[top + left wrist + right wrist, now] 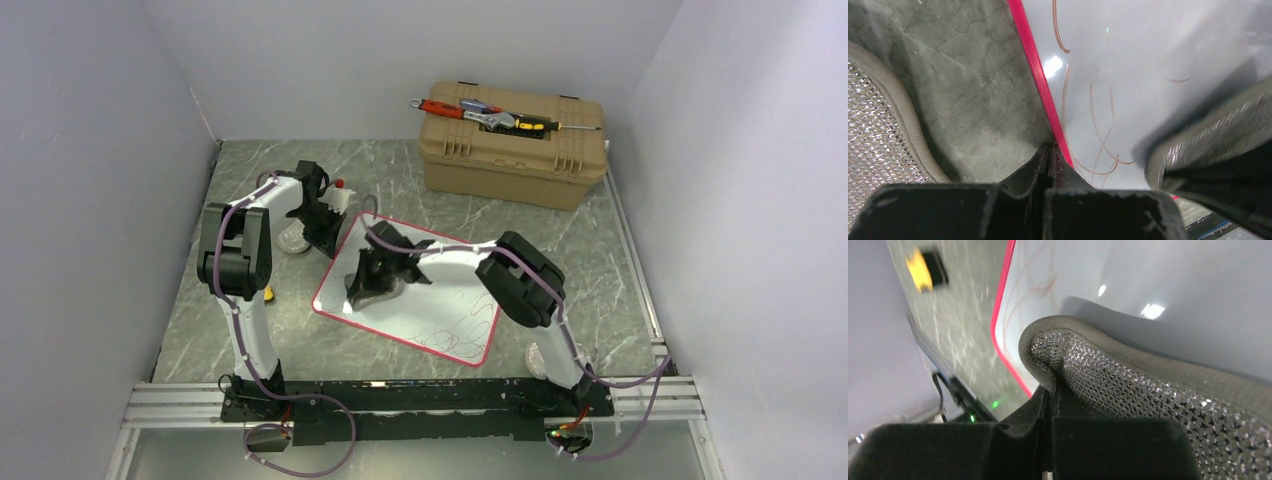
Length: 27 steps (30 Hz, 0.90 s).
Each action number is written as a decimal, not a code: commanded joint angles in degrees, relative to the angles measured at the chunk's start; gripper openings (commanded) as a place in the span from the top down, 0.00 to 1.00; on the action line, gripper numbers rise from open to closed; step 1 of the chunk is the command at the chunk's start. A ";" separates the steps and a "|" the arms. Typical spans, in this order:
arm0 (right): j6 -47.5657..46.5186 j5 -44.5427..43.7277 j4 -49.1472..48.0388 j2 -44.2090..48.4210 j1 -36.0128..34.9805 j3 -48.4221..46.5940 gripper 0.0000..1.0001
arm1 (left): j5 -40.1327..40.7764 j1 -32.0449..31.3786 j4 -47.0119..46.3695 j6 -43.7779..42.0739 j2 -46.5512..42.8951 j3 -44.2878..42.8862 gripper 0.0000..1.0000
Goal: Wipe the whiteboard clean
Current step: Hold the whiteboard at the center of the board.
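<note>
On whiteboard [450, 297], unreadable red scribbles [458, 336]; right pincer [1050, 390] clamps cloth [1148, 390].

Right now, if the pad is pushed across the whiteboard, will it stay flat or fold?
The pad is probably floppy: its rim curls where the right gripper pinches it. It looks like thin mesh, so likely light. On the glossy whiteboard it may bunch up rather than slide flat.

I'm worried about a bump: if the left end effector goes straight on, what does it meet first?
The red rim of the whiteboard: the left end effector, shut, seems almost touching it, though depth is unclear.
</note>
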<state>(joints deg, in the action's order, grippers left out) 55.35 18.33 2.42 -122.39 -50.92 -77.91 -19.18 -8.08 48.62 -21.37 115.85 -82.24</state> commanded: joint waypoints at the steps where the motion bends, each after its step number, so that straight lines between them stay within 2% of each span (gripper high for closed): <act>1: -2.56 3.33 9.43 2.89 -3.75 7.04 1.00 | -0.52 -0.71 0.83 -0.95 0.90 0.75 0.96; 6: -1.24 0.75 11.63 11.23 -3.17 14.47 1.00 | -0.55 -0.71 1.13 -0.97 0.50 0.53 0.96; 10: 0.80 -0.20 9.12 8.48 -3.49 13.99 1.00 | -0.43 -0.71 0.64 -0.61 0.08 1.26 0.96; 17: 1.17 2.12 10.01 -6.08 -5.89 -6.90 1.00 | -0.19 -0.71 0.91 -0.39 -0.22 0.96 0.96; 20: 1.66 2.92 10.59 -9.41 -6.38 -11.44 1.00 | -0.55 -0.71 1.14 -0.10 -0.14 0.51 0.96; 23: 2.44 2.22 8.02 -4.97 -5.39 -5.31 1.00 | -1.26 -0.71 1.12 0.18 -0.58 0.32 0.96; 27: 3.78 0.71 3.32 6.95 -1.85 12.55 1.00 | -1.83 -0.71 1.14 0.27 -1.25 0.32 0.96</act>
<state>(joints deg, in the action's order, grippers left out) 58.50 23.86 3.81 -124.27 -55.99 -79.70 -19.20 -8.08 48.66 -21.30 115.74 -82.26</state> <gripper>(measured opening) 0.034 0.036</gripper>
